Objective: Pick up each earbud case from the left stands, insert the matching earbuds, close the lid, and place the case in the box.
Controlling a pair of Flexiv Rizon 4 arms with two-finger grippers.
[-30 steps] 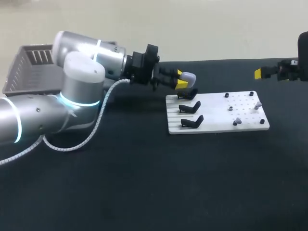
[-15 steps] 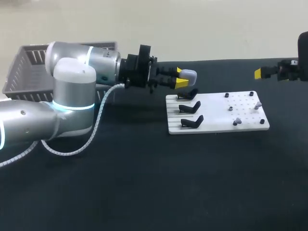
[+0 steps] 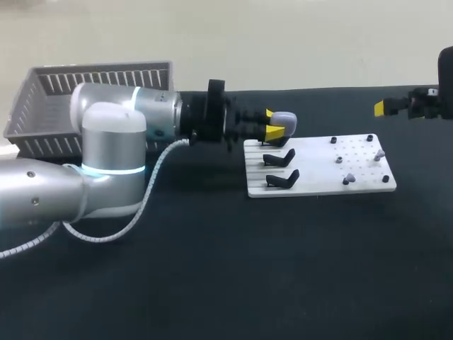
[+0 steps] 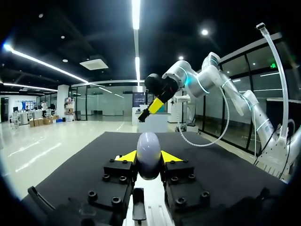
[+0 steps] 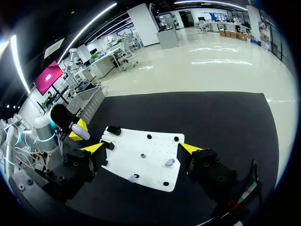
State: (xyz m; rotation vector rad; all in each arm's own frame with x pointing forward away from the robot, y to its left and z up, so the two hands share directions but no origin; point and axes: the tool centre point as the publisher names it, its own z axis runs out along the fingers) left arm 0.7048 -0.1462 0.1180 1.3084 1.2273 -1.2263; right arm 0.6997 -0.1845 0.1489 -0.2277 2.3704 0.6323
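Over the board's (image 3: 318, 180) back-left corner, the left tool (image 3: 270, 122) is clamped on a pale lilac case (image 3: 283, 120), holding it just over the rear stand (image 3: 277, 141). Two more black stands (image 3: 280, 158) sit in front of that one. Box (image 3: 42, 106) is way off at the counter's (image 3: 212, 269) far left corner, well apart from the board. Right tool (image 5: 141, 148) hangs out past the board's right end, fingers spread wide.
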